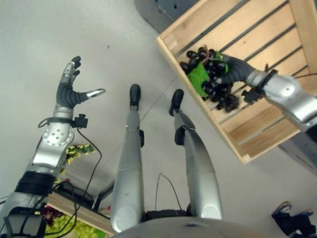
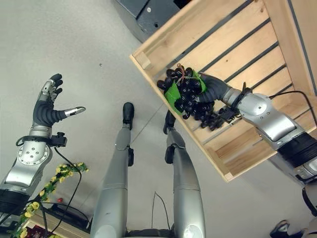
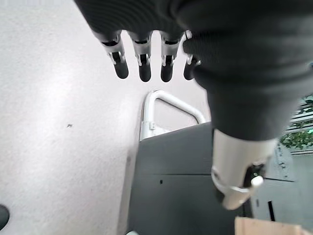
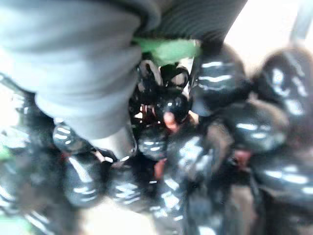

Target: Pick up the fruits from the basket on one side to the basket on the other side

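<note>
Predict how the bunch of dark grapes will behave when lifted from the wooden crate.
The bunch of dark grapes probably sags loosely, being many separate berries. Their glossy skins look slippery, and berries might drop from the right robot hand.

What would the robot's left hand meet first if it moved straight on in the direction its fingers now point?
Probably nothing near. The left hand is open, its fingers straight over the bare grey floor. In its wrist view a dark grey cabinet with a silver handle lies past the fingertips, but how far is unclear.
</note>
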### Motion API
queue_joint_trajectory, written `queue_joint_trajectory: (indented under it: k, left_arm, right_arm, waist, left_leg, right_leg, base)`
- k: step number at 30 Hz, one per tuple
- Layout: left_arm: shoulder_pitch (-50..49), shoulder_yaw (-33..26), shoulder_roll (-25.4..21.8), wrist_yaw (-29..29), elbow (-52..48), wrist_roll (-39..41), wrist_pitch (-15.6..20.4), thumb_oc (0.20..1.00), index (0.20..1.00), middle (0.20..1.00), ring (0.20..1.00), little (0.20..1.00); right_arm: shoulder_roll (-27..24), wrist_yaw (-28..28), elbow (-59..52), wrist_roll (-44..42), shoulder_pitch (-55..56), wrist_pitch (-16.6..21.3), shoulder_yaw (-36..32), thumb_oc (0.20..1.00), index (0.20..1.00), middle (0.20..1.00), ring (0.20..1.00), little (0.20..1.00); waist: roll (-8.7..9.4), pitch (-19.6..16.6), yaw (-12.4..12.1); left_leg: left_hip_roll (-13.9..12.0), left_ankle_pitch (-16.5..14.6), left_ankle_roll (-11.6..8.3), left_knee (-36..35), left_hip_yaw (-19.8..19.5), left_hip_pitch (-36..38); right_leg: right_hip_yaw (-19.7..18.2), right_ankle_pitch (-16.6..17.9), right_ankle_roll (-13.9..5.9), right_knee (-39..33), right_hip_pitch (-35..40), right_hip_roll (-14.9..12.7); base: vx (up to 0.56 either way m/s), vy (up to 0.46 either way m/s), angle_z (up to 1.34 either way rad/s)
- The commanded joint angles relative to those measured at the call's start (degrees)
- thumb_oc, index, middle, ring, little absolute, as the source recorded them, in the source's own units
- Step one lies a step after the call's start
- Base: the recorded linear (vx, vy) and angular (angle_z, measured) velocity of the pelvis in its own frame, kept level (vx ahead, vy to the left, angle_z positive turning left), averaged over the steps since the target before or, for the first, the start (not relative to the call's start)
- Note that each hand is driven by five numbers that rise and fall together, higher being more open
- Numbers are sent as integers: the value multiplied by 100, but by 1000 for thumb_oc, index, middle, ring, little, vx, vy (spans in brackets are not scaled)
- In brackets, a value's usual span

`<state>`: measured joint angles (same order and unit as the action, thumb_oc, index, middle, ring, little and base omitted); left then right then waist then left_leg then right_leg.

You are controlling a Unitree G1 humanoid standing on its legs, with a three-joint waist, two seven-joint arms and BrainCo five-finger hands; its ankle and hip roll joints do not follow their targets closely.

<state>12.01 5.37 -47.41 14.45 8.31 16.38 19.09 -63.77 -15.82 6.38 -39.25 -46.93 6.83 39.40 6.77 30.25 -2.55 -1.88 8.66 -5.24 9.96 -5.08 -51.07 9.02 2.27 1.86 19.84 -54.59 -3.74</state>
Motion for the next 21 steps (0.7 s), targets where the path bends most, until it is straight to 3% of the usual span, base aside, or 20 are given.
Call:
queue_joint_trajectory:
  k: [1,7,21]
  left_arm:
    - [-118,-89,13,-86,-152,-263,315,1000,1000,1000,1000,1000]
    - [-91,-59,89,-214,8,-361,330,1000,1000,1000,1000,1000]
    - [-375,-98,486,-546,142,-514,185,1000,1000,1000,1000,1000]
  right_arm:
    - [19,-464,-732,-793,-13,338,266,200,200,200,200,200]
    - [206,-852,-1116,-1370,579,176,12,200,200,200,200,200]
    - [1096,-1035,-1296,-1946,1441,65,-825,200,200,200,200,200]
  waist:
    - [-156,-45,260]
    - [-182,-45,209]
    - [-191,-45,93]
  left_leg:
    - [-116,-361,-113,86,-128,489]
    - [-55,-467,-101,117,-123,1109]
    - [-84,-513,-70,-241,-248,2567]
  right_leg:
    - [-26,-292,-890,120,519,-284]
    - [25,-280,-916,16,1247,-357]
    - [200,-402,-936,-191,2748,-391]
  base:
    - [-29,23,9]
    - [-5,14,4]
    - [19,4,6]
